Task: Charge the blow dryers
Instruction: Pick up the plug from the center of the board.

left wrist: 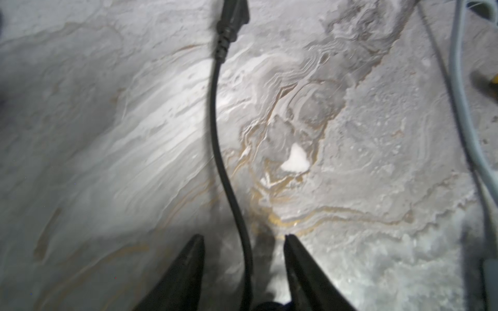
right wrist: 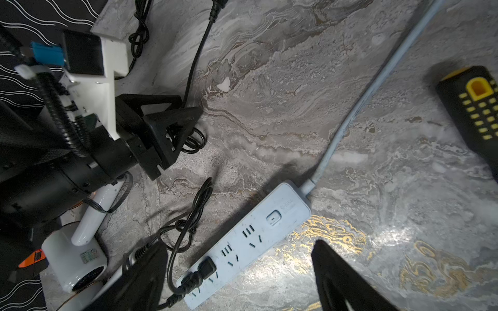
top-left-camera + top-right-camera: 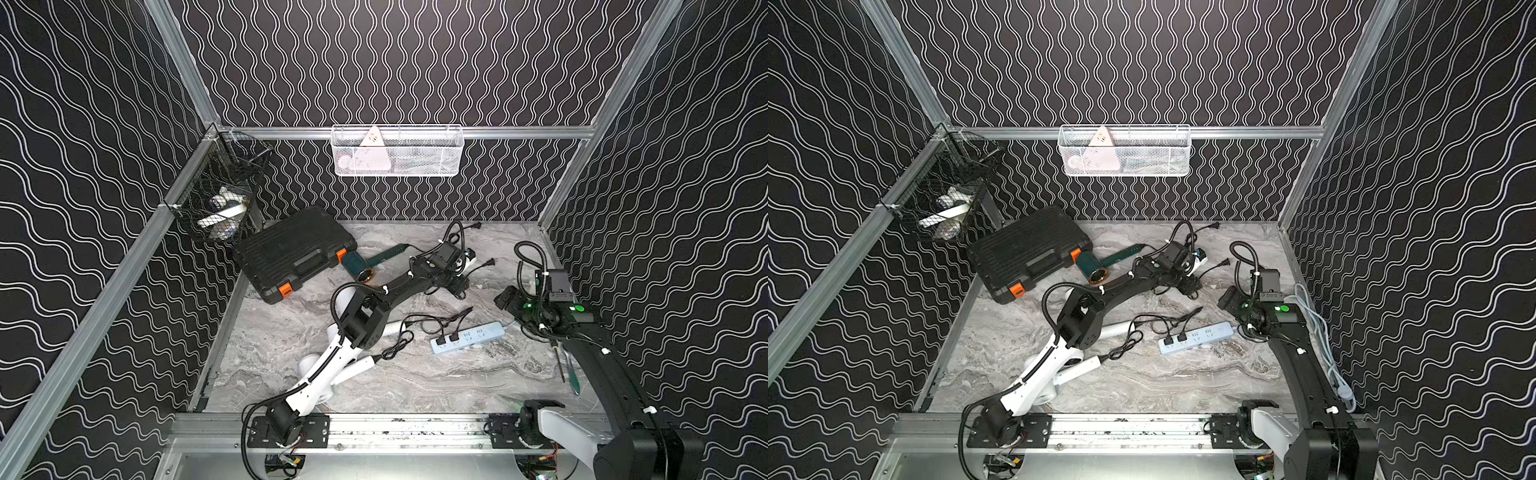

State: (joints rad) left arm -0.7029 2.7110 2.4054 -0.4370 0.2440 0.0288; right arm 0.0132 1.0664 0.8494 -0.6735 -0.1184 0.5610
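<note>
The marble tabletop [image 3: 415, 386] carries everything, with the black case [image 3: 291, 253] and its orange latches at the far left. Just beside the case lies the dark green blow dryer [image 3: 362, 266], its copper nozzle ring facing the camera. Two white blow dryers [image 2: 78, 258] lie closer in, largely under the left arm; I cannot make out a third. The pale blue power strip [image 3: 469, 336] sits mid-table, and two black plugs fill the sockets at its end toward the white dryers, so I judge the task about half done.

The step in hand looks like picking up a third lead. The left gripper [image 1: 244, 237] is low over the table beyond the strip. Its jaws are parted and straddle a thin black cord [image 1: 215, 113] without pinching it, and the cord's plug [image 1: 231, 16] lies just ahead. Which dryer that cord serves I cannot tell. The right gripper [image 2: 239, 243] hangs spread wide over the strip, holding nothing.

The next move calls for clamping close behind the plug – a grip far down the cord would let it dangle. Then the plug must be lifted and its prongs turned toward a free socket, perhaps with the right gripper pinning the strip.

Faint print beside the strip's switch [image 2: 273, 218] and a rating sticker [image 2: 87, 254] on a white dryer are too small to read. The black-and-yellow tool handle [image 2: 477, 107] shows no lettering.
</note>
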